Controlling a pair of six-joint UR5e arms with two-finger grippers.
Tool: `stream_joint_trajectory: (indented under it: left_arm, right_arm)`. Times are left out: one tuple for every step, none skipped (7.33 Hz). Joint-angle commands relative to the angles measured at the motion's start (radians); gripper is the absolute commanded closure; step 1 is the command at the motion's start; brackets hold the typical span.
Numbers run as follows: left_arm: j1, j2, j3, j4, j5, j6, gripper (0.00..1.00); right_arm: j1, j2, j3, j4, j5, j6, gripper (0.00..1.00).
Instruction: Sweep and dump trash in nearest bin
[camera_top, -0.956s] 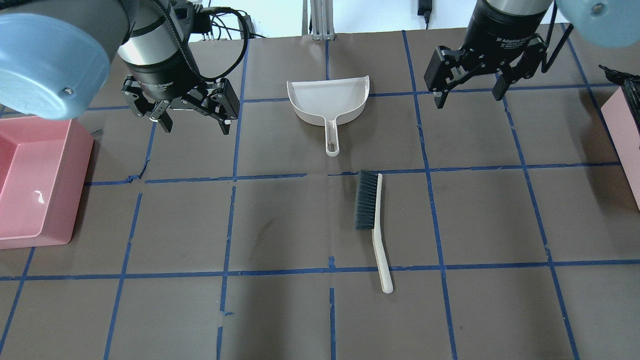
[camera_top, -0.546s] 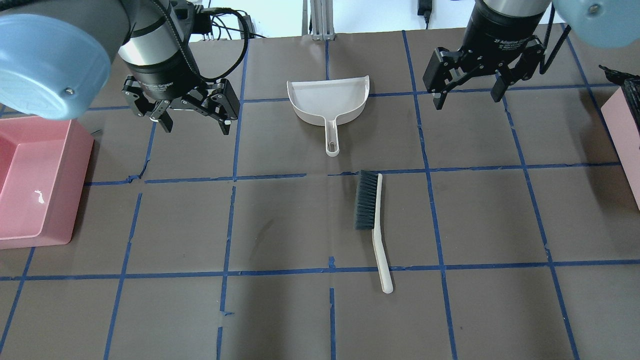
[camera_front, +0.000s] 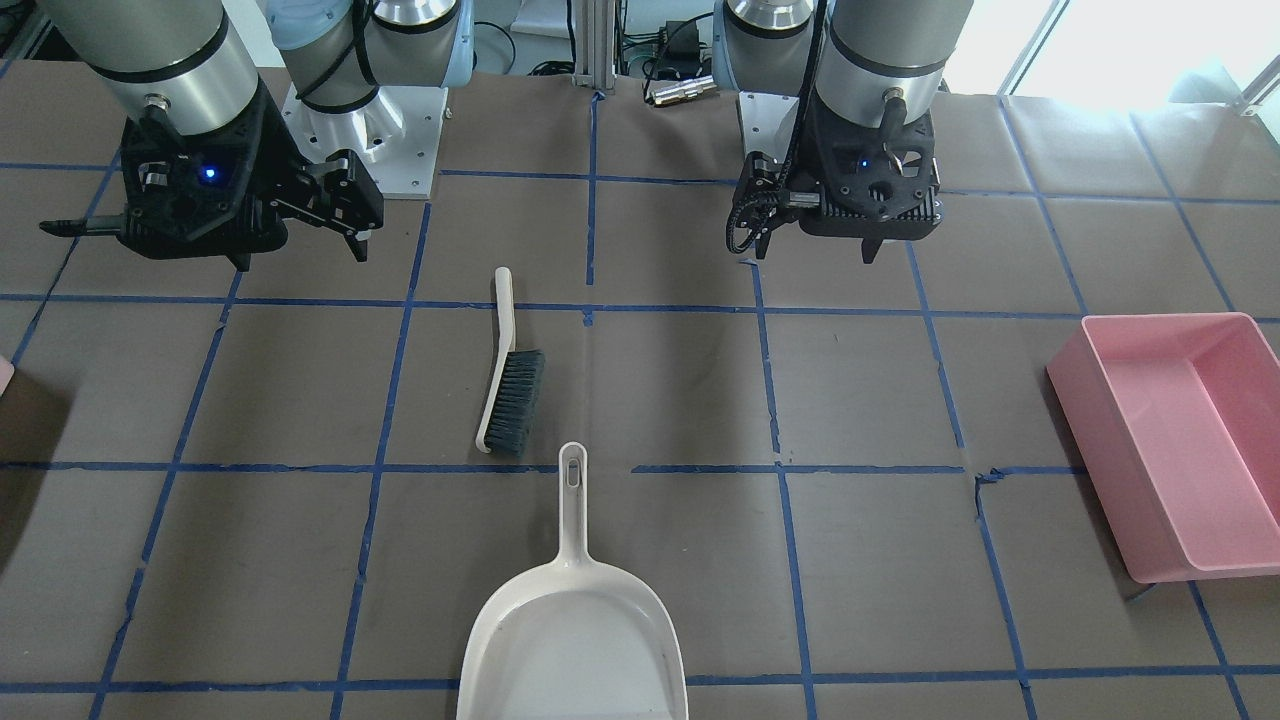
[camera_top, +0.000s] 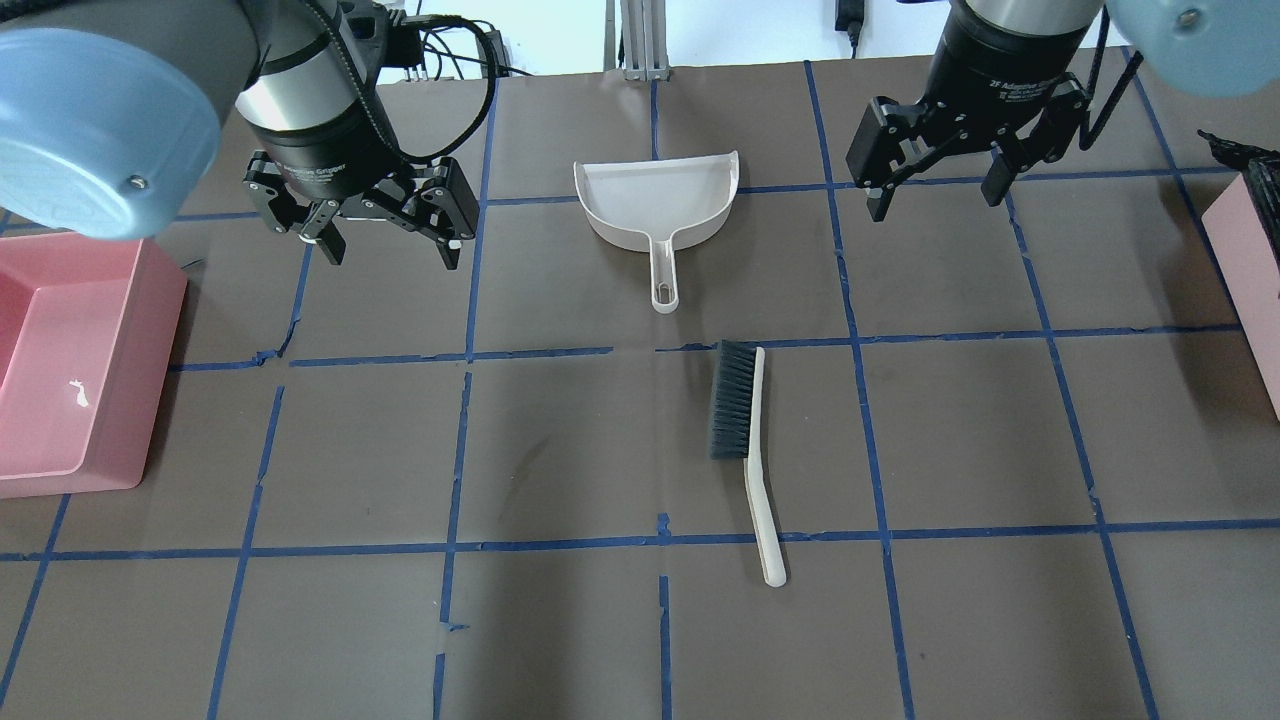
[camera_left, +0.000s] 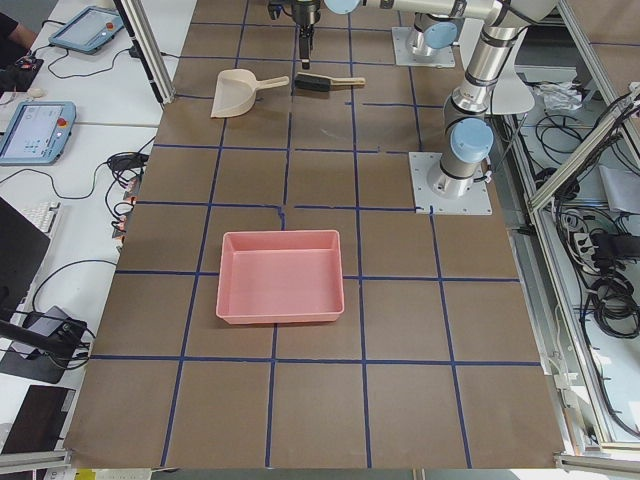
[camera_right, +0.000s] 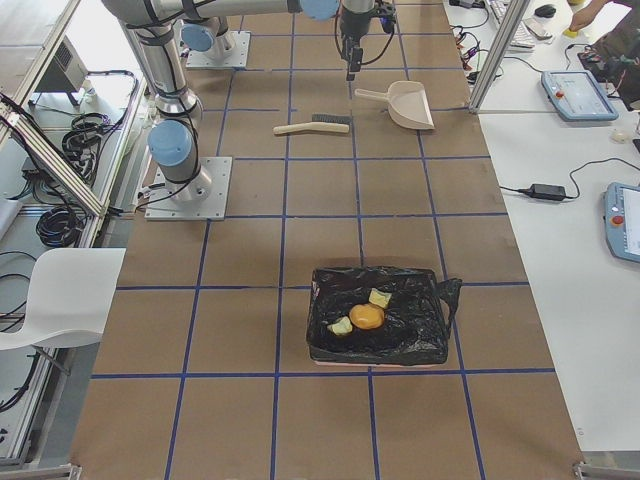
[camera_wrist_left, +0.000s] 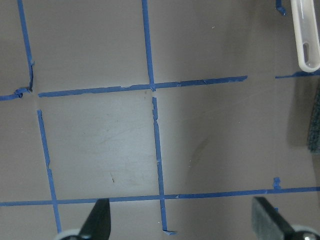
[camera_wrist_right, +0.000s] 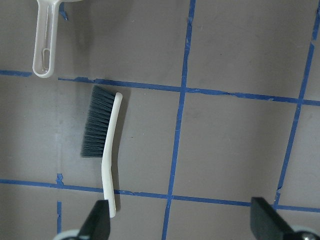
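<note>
A white dustpan lies at the far middle of the table, its handle pointing toward a white hand brush with dark bristles. Both also show in the front view: the dustpan and the brush. My left gripper hovers open and empty left of the dustpan. My right gripper hovers open and empty right of it. The right wrist view shows the brush below open fingers. The bin is pale pink at the right edge, and its black liner holds scraps.
A large pink tray sits at the table's left edge with nothing in it. The brown table cover carries a blue tape grid. The left wrist view shows the dustpan handle at its right edge.
The right gripper has shifted very slightly. The left gripper, dustpan and brush have not moved.
</note>
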Motion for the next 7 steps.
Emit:
stream_joint_trajectory:
  left_arm:
    - [0.000, 0.000, 0.000, 0.001, -0.001, 0.000, 0.00]
    - [0.000, 0.000, 0.000, 0.001, 0.003, 0.000, 0.00]
    - [0.000, 0.000, -0.002, 0.001, 0.002, 0.000, 0.00]
    - [0.000, 0.000, -0.002, 0.001, 0.003, 0.000, 0.00]
    - [0.000, -0.001, -0.002, 0.001, 0.005, 0.000, 0.00]
    - [-0.001, -0.001, -0.002, 0.001, 0.005, 0.000, 0.00]
    - [0.000, -0.001, -0.002, 0.001, 0.005, 0.000, 0.00]
  right_arm:
    - [-0.016, 0.003, 0.001, -0.011, -0.003, -0.005, 0.00]
    - [-0.048, 0.004, 0.001, -0.011, -0.012, -0.010, 0.00]
    - [-0.098, 0.003, 0.001, -0.008, -0.009, -0.037, 0.00]
    - [-0.133, 0.006, -0.001, -0.012, -0.009, -0.075, 0.00]
    - [-0.148, 0.015, -0.001, -0.029, -0.011, -0.147, 0.00]
    - [-0.170, 0.027, -0.001, -0.042, -0.009, -0.178, 0.00]
    - [-0.206, 0.035, -0.001, -0.048, -0.009, -0.214, 0.00]
